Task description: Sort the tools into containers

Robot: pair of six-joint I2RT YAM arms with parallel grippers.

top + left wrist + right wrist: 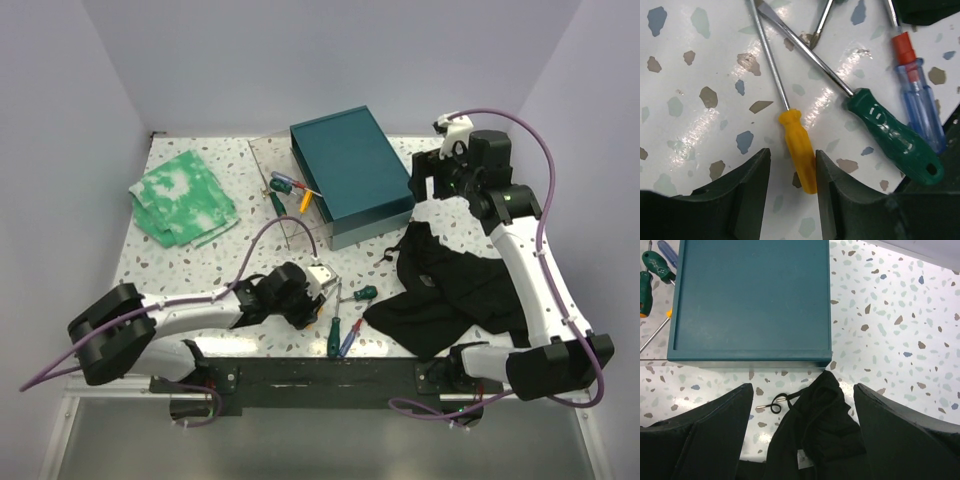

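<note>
My left gripper (318, 292) is open, low over the table near the front edge. In the left wrist view its fingers (840, 200) straddle the end of a yellow-handled screwdriver (799, 155), which touches the right finger only. A green-handled screwdriver (895, 137) and a red-and-blue one (917, 107) lie just right of it; they also show from above, the green one (333, 335) and the red-and-blue one (350, 338). The clear box (290, 225) holds several screwdrivers (285, 185). My right gripper (802, 435) is open and empty above the black cloth (815, 440), beside the teal box (752, 300).
The teal box (352, 172) stands against the clear box's right side. A green-white cloth (183, 197) lies at the back left. The black cloth (450, 290) spreads over the front right. Another green handle (362, 293) lies right of my left gripper.
</note>
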